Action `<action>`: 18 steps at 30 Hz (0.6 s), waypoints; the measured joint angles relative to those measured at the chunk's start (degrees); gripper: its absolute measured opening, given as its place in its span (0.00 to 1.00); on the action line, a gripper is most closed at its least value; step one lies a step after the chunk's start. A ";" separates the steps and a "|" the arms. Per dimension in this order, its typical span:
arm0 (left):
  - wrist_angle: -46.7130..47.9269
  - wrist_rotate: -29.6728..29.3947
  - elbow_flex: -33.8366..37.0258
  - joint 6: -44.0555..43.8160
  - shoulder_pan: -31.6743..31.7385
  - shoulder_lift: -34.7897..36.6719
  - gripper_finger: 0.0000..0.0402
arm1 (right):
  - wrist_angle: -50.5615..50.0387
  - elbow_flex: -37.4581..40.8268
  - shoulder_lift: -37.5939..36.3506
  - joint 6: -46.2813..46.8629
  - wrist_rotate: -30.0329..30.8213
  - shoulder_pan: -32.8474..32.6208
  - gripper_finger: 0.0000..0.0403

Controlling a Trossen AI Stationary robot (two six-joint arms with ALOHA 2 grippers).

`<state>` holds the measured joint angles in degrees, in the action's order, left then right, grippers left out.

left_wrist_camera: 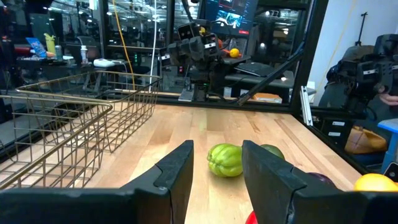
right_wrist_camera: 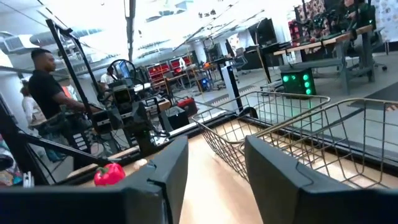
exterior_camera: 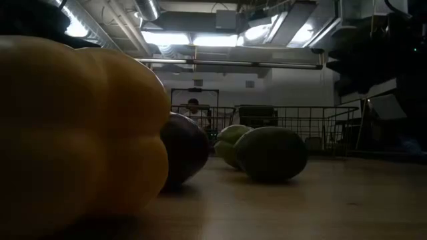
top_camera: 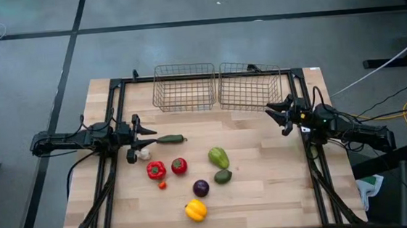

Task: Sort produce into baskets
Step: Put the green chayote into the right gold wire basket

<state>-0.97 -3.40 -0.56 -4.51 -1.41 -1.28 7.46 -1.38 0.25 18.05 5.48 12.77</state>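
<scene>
Two wire baskets (top_camera: 183, 86) (top_camera: 249, 87) stand side by side at the table's far middle. The produce lies on the tabletop nearer the front: a dark green piece (top_camera: 170, 139), a white bit (top_camera: 142, 154), a red pepper (top_camera: 155, 169), a tomato (top_camera: 179, 165), a small orange bit (top_camera: 162, 184), two green pieces (top_camera: 218, 157) (top_camera: 223, 176), a purple ball (top_camera: 201, 188) and a yellow pepper (top_camera: 196, 210). My left gripper (top_camera: 149, 136) is open at the left, beside the dark green piece. My right gripper (top_camera: 275, 118) is open at the right, near the right basket's corner.
A black frame (top_camera: 114, 88) runs along the table's edges. The left wrist view shows a green piece (left_wrist_camera: 225, 160) ahead between the fingers and a basket (left_wrist_camera: 74, 137) beside it. A person (right_wrist_camera: 46, 93) stands in the room beyond the table.
</scene>
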 joint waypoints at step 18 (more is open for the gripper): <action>0.00 -0.02 0.02 0.02 0.00 0.02 0.33 | 5.21 -5.90 4.41 -0.30 -3.56 -0.01 0.63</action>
<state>-0.97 -3.42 -0.54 -4.49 -1.41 -1.26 12.67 -7.28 4.66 17.76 1.91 12.75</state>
